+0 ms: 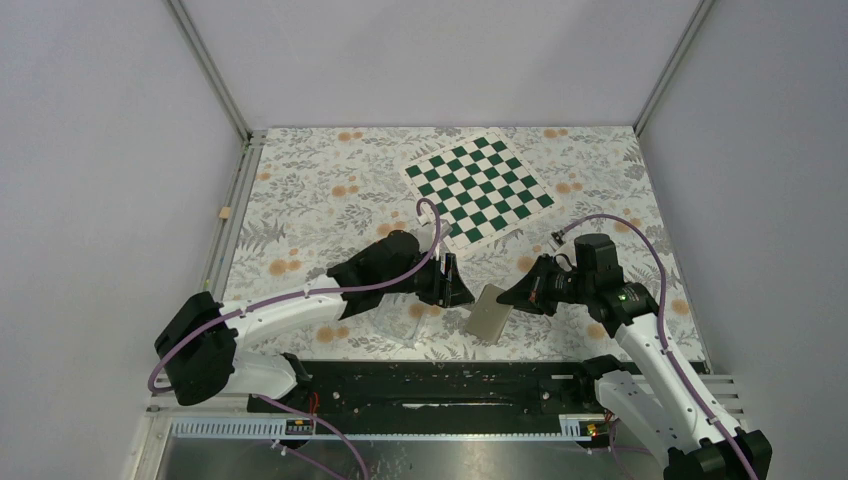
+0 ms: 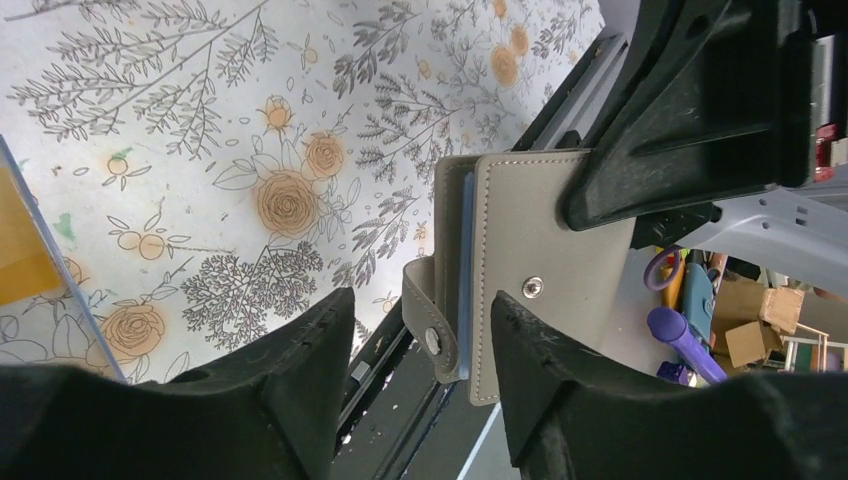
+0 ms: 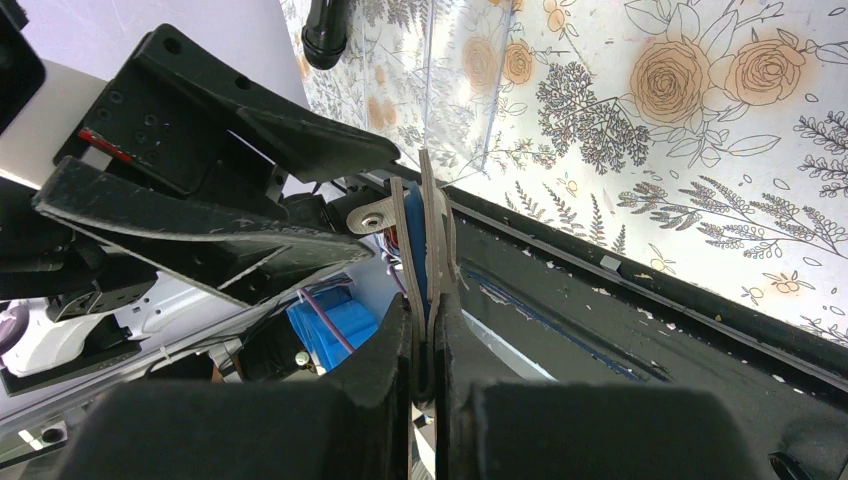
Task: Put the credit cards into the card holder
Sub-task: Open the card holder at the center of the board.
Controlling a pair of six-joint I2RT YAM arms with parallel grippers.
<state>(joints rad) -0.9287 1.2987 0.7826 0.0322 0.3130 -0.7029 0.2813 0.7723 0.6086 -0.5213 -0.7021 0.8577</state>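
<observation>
The grey card holder (image 1: 487, 312) hangs folded above the table's near edge, between the two grippers. My right gripper (image 3: 428, 310) is shut on one edge of it, and its blue-grey inner layers (image 3: 432, 235) show edge-on. In the left wrist view the card holder (image 2: 545, 235) shows its stud and its snap strap (image 2: 425, 315). My left gripper (image 2: 420, 310) is open, with the strap end between its fingers and a gap on the left side. One orange-yellow credit card (image 2: 18, 240) shows at that view's left edge.
A green-and-white chessboard (image 1: 478, 187) lies at the back of the floral table cover. A clear plastic tray (image 2: 60, 265) stands on the table by the left arm. The black base rail (image 1: 450, 385) runs just below the card holder.
</observation>
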